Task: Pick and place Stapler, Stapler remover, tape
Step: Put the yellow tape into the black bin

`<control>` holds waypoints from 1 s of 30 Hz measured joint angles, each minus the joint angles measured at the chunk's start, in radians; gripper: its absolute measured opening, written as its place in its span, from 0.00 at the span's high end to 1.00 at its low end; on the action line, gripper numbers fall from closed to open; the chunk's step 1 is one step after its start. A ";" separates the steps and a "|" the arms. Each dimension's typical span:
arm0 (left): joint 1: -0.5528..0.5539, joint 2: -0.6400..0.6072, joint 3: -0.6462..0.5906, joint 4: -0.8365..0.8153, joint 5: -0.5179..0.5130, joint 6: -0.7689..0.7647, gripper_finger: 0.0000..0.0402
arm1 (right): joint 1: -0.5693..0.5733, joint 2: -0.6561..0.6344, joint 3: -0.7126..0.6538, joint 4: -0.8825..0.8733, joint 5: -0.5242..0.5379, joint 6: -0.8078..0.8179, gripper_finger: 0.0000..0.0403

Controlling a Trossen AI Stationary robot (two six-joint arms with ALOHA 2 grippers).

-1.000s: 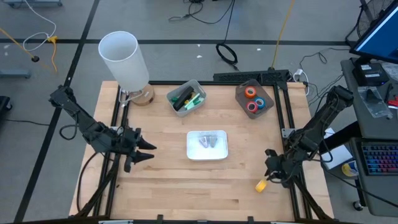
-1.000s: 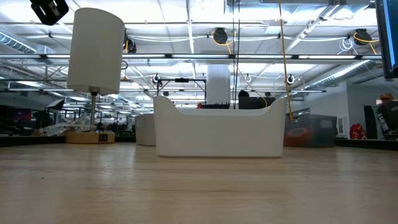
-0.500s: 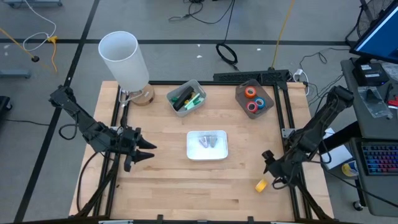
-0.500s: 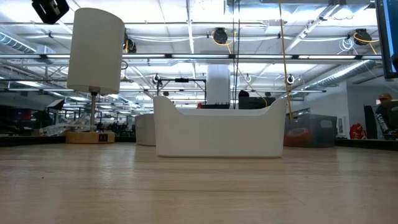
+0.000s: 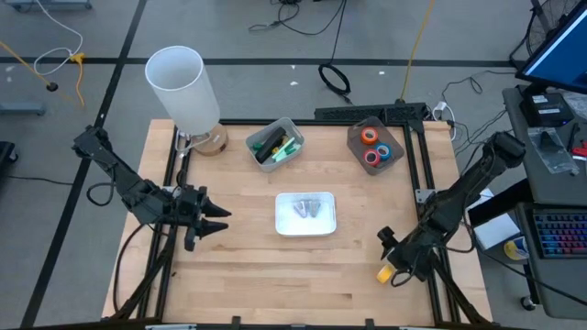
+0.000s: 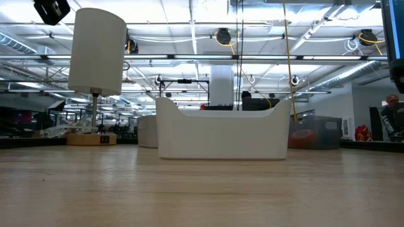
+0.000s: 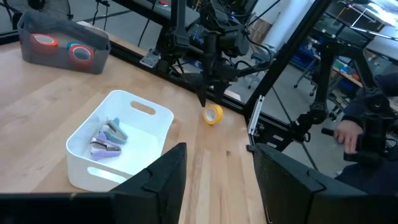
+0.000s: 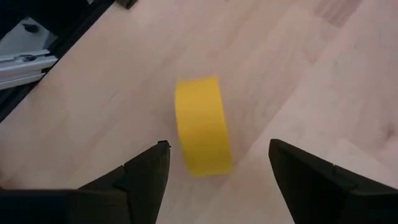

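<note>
Reaching for the yellow tape roll [image 8: 202, 124]

Right gripper [image 8: 214, 165] spread open above it (roll on edge); next: descend, straddle, close. Left gripper [image 7: 214, 177] open, idle.

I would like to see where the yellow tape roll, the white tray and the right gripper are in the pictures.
yellow tape roll [image 8: 202, 127], right wrist view, on its outer band.
white tray [image 7: 158, 116], left wrist view, on its rim.
right gripper [image 5: 392, 260], high view, midway between its fingertips, which stand open.

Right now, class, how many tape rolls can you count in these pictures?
4: orange, blue and red rolls in the grey bin at the far right; a yellow roll on the table beside the right gripper.
</note>
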 joint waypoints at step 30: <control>0.000 0.000 0.000 -0.008 0.001 0.034 0.54 | -0.123 0.072 0.000 0.111 -0.053 0.171 0.76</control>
